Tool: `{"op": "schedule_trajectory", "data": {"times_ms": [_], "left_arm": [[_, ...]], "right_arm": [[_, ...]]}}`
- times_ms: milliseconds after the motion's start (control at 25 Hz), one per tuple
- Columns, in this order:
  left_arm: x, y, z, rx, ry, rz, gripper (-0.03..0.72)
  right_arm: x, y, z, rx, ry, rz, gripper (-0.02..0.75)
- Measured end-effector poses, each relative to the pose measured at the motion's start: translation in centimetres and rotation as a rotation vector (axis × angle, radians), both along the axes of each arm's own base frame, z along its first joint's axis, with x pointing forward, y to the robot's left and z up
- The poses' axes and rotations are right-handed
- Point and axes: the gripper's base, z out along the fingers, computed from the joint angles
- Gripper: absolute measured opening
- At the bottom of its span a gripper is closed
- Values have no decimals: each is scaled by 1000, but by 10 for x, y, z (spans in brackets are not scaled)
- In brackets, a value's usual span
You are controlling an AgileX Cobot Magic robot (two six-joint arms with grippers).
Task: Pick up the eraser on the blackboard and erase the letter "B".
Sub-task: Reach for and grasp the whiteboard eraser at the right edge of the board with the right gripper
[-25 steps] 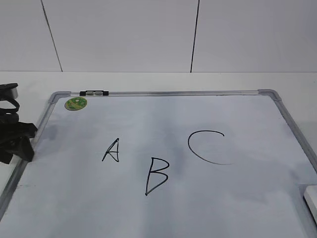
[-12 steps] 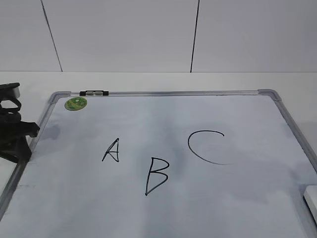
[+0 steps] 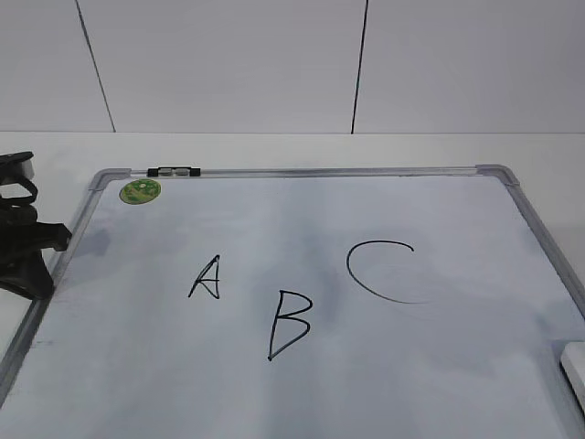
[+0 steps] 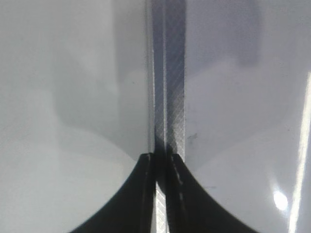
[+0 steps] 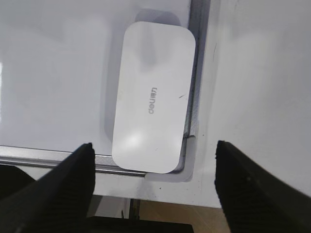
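Observation:
The blackboard point(image 3: 302, 219) lies flat, with a black "A" point(image 3: 206, 277), the letter "B" point(image 3: 290, 325) and a larger "C" point(image 3: 384, 272) on it. The white eraser point(image 5: 153, 104) lies on the board's near right corner; only its edge point(image 3: 575, 369) shows in the exterior view. My right gripper point(image 5: 153, 145) is open, above the eraser's near end, its fingers wider apart than the eraser and not touching it. My left gripper point(image 3: 26, 251) is shut and empty at the board's left frame point(image 4: 170, 97), with its jaws point(image 4: 161, 158) over the metal strip.
A green sticker point(image 3: 140, 191) and a small black-and-silver clip point(image 3: 174, 171) sit at the board's far left corner. The white table point(image 5: 257, 97) runs beside the board's right frame point(image 5: 197, 58). The table's near edge and the floor point(image 5: 170, 216) show below the right gripper.
My left gripper has closed at the board's left frame. The letters and the eraser have not moved.

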Motion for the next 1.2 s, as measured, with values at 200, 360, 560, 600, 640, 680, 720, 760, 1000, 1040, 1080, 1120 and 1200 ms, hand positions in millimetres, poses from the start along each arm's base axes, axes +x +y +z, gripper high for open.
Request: {"op": "schedule_trajectory", "data": {"times_ms": [200, 360, 560, 600, 640, 680, 720, 760, 1000, 1040, 1080, 1120, 1200], "left_arm": [[0, 0, 0, -2, 0, 2, 32], [0, 0, 0, -2, 0, 2, 32], [0, 0, 0, -2, 2, 1, 32], [0, 0, 0, -2, 2, 1, 32], [0, 0, 0, -2, 2, 1, 32], [0, 0, 0, -2, 2, 1, 32], [0, 0, 0, -2, 2, 1, 32], [0, 0, 0, -2, 2, 1, 32], [0, 0, 0, -4, 4, 2, 31], [0, 0, 0, -3, 3, 1, 31], [0, 0, 0, -3, 3, 1, 31], [0, 0, 0, -3, 3, 1, 31], [0, 0, 0, -3, 3, 1, 31]], "right_arm": [[-3, 0, -1, -2, 36, 0, 594], [-4, 0, -1, 4, 43, -1, 614], [-2, 4, -4, 44, 16, -7, 671], [-2, 5, -7, 57, 20, -9, 673], [-3, 5, -9, 64, 26, -11, 675], [-4, 5, -11, 65, 32, -11, 676], [-4, 5, -12, 65, 35, -11, 677], [-4, 5, -13, 63, 32, -11, 678], [3, 1, -11, 37, -45, -70, 678], [4, 1, -11, 34, -52, -76, 678], [6, 1, -12, 34, -51, -78, 678], [8, 1, -14, 35, -45, -80, 678], [12, 1, -17, 34, -32, -83, 678]]}}
